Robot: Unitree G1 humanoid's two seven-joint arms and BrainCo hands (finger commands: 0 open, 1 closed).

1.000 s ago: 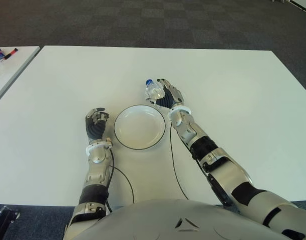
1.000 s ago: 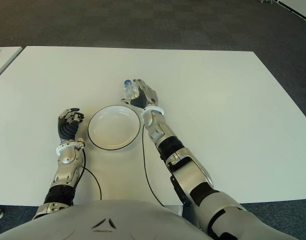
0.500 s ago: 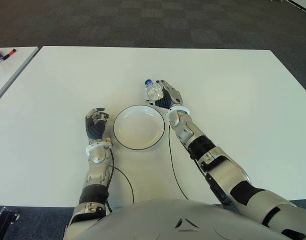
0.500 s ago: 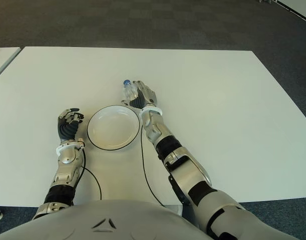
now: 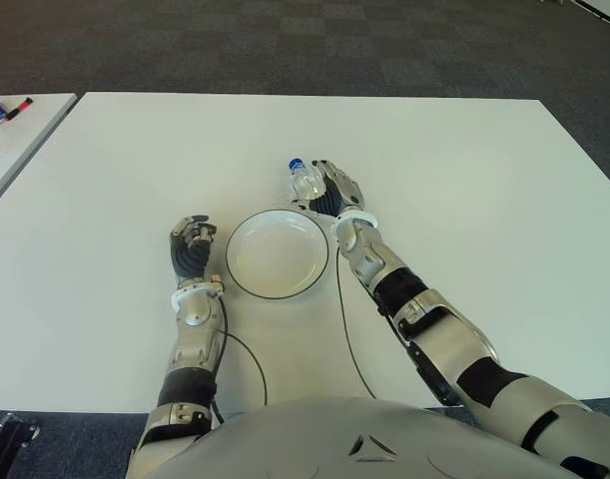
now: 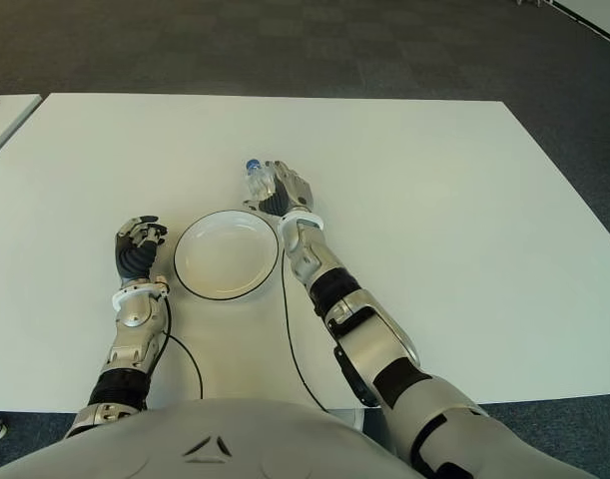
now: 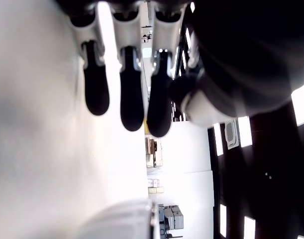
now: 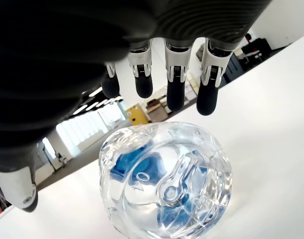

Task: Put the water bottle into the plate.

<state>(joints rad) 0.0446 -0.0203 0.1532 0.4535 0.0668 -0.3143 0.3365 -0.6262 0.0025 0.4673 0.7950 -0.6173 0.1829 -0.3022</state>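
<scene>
Right hand (image 5: 334, 188) is at the far right rim of the plate (image 5: 278, 253), palm turned toward the water bottle (image 5: 304, 181), which shows just to the hand's left. In the right wrist view the fingers (image 8: 207, 87) are extended and spread past the bottle (image 8: 165, 181), with clear space between fingertips and bottle wall; thumb off to one side, not pressing. Hand is released, nothing grasped. Bottle: clear, blue cap (image 5: 297, 164), water inside, sitting on the white desk (image 5: 464, 190) just beyond the plate's far right edge, outside the plate; from the eye views I cannot tell whether it touches the rim. Plate: white, round, dark rim, nothing in it, centred in front of the robot between the two arms. Left hand (image 5: 191, 246) shows just left of the plate, fingers curled in on themselves with nothing inside; the left wrist view shows three dark fingertips (image 7: 127, 94) folded toward the palm. Two thin black cables (image 5: 345, 329) run along the desk from the wrists back toward the torso, one passing the plate's right side. A second white desk (image 5: 25, 130) sits at far left, with small items (image 5: 7, 107) at its far edge, too small to identify. Dark carpet (image 5: 384, 45) beyond the desk.
</scene>
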